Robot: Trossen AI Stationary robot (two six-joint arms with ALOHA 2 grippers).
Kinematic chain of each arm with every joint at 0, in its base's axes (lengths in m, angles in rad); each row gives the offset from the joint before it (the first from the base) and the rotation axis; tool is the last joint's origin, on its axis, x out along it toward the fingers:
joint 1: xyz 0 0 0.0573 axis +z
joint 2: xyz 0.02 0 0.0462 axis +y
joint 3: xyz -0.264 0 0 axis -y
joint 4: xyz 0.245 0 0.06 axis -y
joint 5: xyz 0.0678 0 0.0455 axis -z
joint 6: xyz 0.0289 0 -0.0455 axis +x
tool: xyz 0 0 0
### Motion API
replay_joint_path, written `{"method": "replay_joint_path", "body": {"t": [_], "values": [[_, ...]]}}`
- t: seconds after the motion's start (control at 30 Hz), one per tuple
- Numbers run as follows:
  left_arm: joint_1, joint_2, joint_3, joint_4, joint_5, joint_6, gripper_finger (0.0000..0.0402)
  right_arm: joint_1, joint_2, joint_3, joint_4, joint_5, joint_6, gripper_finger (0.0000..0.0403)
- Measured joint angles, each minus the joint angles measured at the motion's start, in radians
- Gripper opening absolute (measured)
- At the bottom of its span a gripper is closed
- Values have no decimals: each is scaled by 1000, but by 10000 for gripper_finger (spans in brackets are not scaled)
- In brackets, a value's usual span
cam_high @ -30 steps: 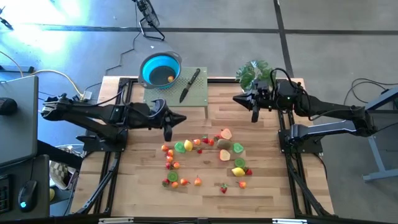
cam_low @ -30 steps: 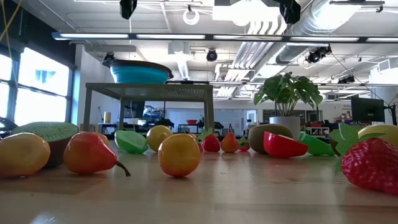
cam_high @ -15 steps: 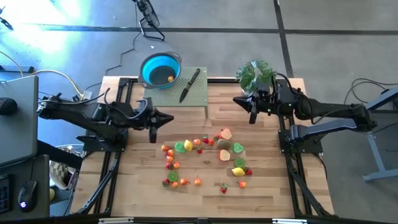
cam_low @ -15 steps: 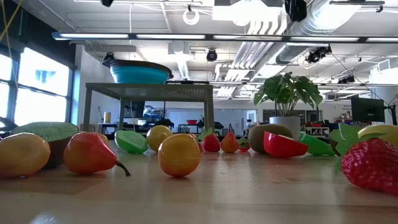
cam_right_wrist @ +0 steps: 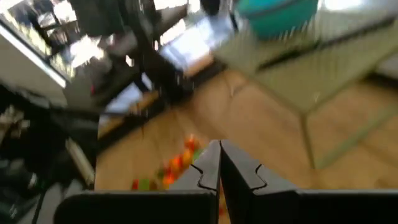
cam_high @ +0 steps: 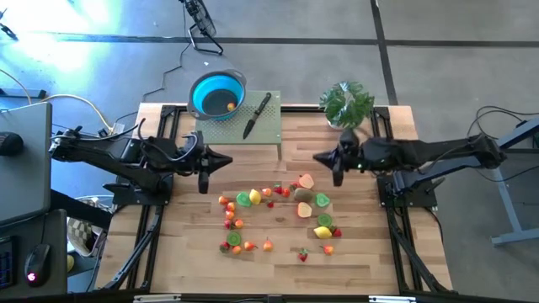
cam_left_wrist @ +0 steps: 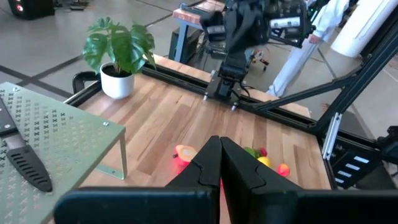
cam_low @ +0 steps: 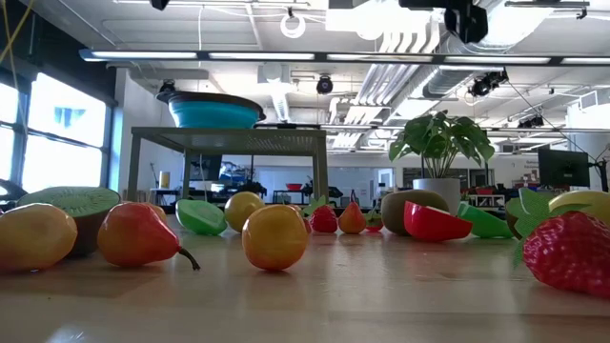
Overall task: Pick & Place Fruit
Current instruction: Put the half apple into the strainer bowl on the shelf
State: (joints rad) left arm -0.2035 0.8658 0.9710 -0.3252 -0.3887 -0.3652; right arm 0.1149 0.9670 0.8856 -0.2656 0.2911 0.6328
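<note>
A pale butcher-block wooden surface (cam_high: 278, 261) stands on a grey concrete floor (cam_high: 337, 59) crossed by dark seam lines. Beyond its far edge the room opens into a wide workshop with tall bright windows (cam_low: 43, 133) on one side, white ceiling ducts (cam_low: 400, 48) and long strip lights (cam_low: 286, 57) overhead. A dark desk with a computer mouse (cam_high: 34, 273) sits off one side edge.

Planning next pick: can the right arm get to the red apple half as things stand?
Probably yes. The right gripper, shut and empty, hovers high above the table, short of the red apple half, nothing between; it must open first.
</note>
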Motion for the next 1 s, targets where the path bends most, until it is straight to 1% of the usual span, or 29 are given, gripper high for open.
{"method": "replay_joint_path", "body": {"t": [0.13, 0.23, 0.33, 0.47, 0.63, 0.8, 1.0], "values": [[0, 0, 0, 0, 1, -2, 0, 28, 76, 0, -65, -59, 88, 3], [0, 0, 0, 0, 2, -2, 0, 56, 144, 28, -109, -62, 128, 3], [0, 0, 0, -3, 2, -4, 0, 73, 224, 108, -200, -55, 130, 2], [0, 0, 0, -17, 5, -9, 0, 83, 327, 219, -364, -51, 133, 2], [0, 0, 0, -23, 4, -11, 0, 91, 439, 313, -549, -72, 202, 2], [0, 0, 0, -23, 4, -13, 0, 119, 521, 349, -606, -110, 259, 2], [0, 0, 0, -28, 7, -17, 0, 161, 572, 355, -617, -113, 347, 2]]}}
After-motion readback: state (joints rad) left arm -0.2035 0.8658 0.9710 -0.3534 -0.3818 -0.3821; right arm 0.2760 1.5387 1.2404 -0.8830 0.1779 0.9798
